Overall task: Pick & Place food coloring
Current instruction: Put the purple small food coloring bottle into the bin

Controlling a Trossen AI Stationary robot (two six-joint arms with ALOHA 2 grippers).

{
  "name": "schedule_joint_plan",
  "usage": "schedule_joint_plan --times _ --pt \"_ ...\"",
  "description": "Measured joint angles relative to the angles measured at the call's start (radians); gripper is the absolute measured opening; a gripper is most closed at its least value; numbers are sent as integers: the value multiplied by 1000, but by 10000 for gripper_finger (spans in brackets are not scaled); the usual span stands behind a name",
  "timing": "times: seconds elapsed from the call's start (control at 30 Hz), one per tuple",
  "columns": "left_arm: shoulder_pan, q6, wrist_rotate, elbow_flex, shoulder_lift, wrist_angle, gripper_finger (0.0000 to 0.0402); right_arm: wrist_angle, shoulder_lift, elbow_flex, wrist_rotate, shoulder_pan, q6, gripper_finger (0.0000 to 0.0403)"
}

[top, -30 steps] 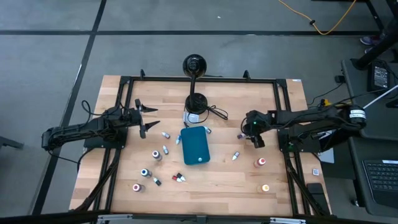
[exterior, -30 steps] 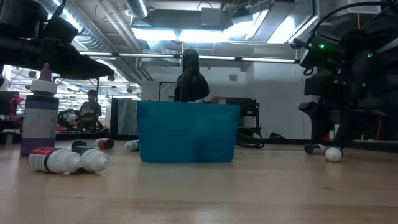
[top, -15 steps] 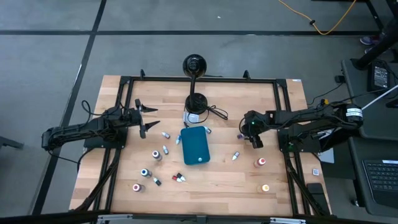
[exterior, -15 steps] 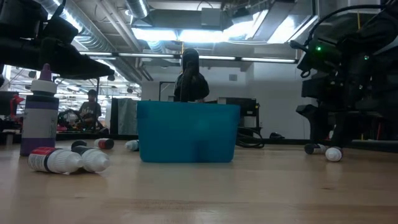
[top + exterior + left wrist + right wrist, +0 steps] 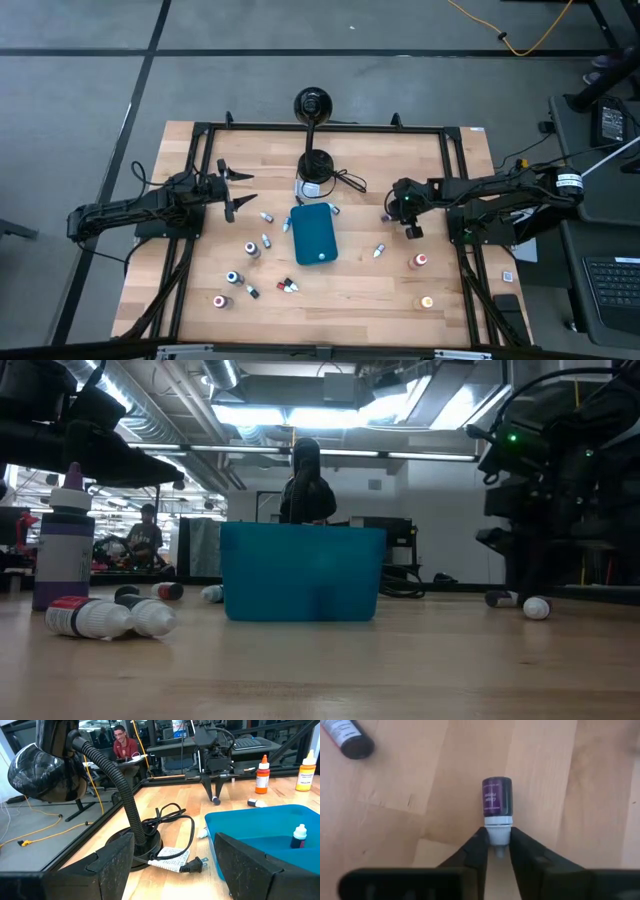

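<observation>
- Across the pale wooden tabletop [image 5: 350, 290], about a dozen tiny food coloring bottles lie scattered around a teal rectangular tray [image 5: 315, 237] at its middle; one white-capped bottle [image 5: 299, 836] already stands inside the tray.
- Left arm waits near the tabletop's left edge, well apart from the work; the left gripper [image 5: 229, 190] hangs with its fingers spread and empty.
- Right gripper [image 5: 498, 851] is down at the tabletop to the right of the tray, its fingers [image 5: 476, 849] now pinched on the white neck of a small purple-bodied bottle [image 5: 496, 803].
- That bottle lies flat, its long axis running straight away from the fingers, tip toward the wrist and body pointing outward; the right arm is by far the nearer one.
- Another bottle [image 5: 346, 738] lies nearby, apart from the grip.
- Compared with a second ago, the right fingers have gone from wide apart to clamped; the left arm has not moved.
- Lifting toward the tray looks like the next step.
</observation>
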Motion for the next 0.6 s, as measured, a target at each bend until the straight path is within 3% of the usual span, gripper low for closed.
schedule_joint_plan --times 0.2,0.4,0.6 --pt "0 0 0 0 0 0 269 41 0 6 9 21 44 53" --pt "0 0 0 0 0 0 269 36 0 77 105 81 98 81" --pt "0 0 0 0 0 0 269 -70 0 214 170 164 40 53"
